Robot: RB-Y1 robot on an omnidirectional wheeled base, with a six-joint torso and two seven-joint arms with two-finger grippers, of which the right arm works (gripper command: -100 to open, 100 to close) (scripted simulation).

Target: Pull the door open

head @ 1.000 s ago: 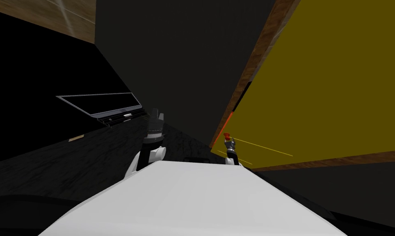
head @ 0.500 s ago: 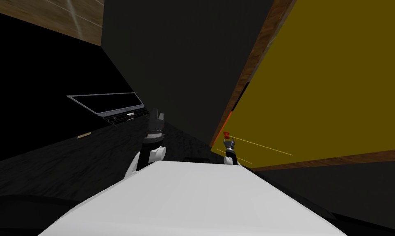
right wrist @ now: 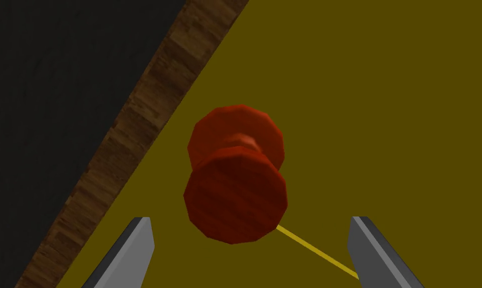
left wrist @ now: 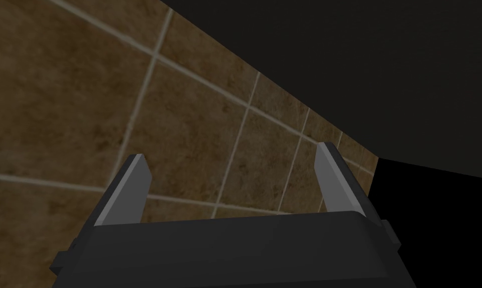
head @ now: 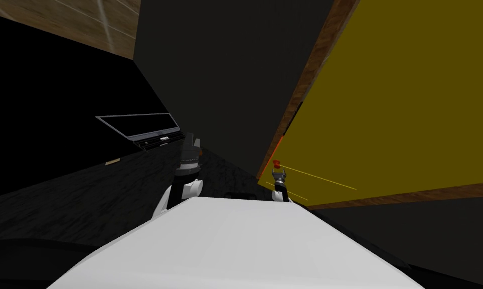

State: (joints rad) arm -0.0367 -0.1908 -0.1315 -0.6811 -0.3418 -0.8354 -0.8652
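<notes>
In the head view, your right gripper (head: 277, 172) is sitting just under the red knob (head: 276, 163) near the yellow door (head: 395, 100)'s edge, by the wooden frame (head: 305, 85). Your left gripper (head: 190, 142) is hanging well apart.

In the left wrist view, its fingers are standing wide, holding nothing, over brown tiles (left wrist: 84, 100).

In the right wrist view, the fingers are spread wide and empty, the knob lying just ahead of their gap. Closing now, you are risking a pinch on the front disc alone, slipping off under pull. No writing is showing.

No readable text, label or number anywhere
</notes>
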